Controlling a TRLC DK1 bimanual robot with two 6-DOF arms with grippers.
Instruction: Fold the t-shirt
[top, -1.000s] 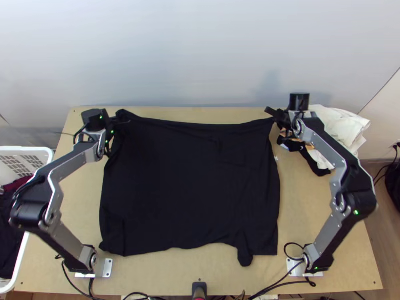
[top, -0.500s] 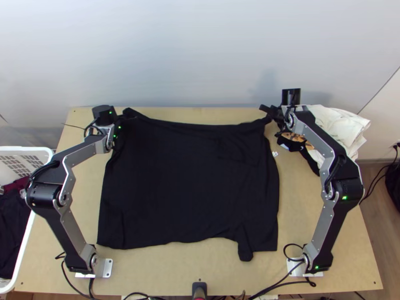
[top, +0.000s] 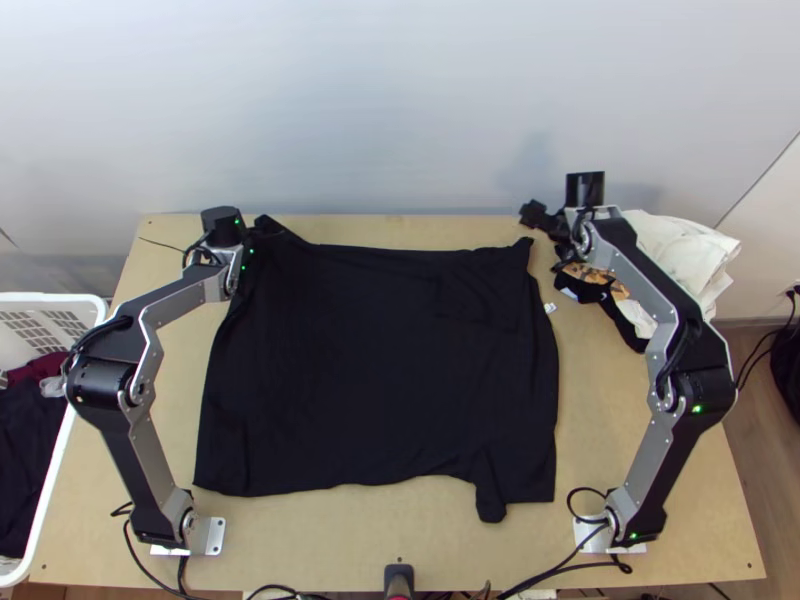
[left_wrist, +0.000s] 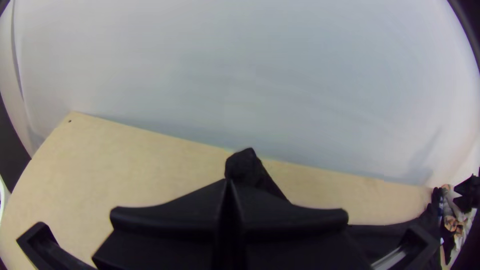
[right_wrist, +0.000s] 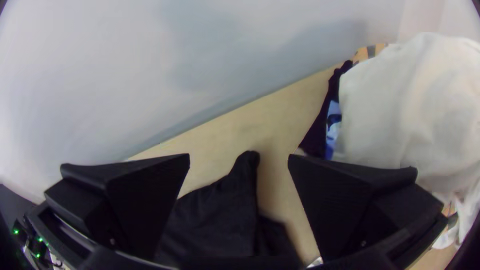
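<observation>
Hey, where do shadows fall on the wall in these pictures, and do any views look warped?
Top view: soft shadows on the wall behind the right arm, and few creases readable on the dark black T-shirt. Right wrist view: broad, soft wall shadows. Left wrist view: a faint one at the right; the table has bent edges. Both wrist views: darkened corners.

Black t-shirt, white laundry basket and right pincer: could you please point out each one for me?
Black t-shirt (top: 380, 370): top view, middle of its spread cloth.
White laundry basket (top: 95, 306): top view, corner of its rim.
Right pincer (right_wrist: 239, 158): right wrist view, midway between its open fingertips.
</observation>
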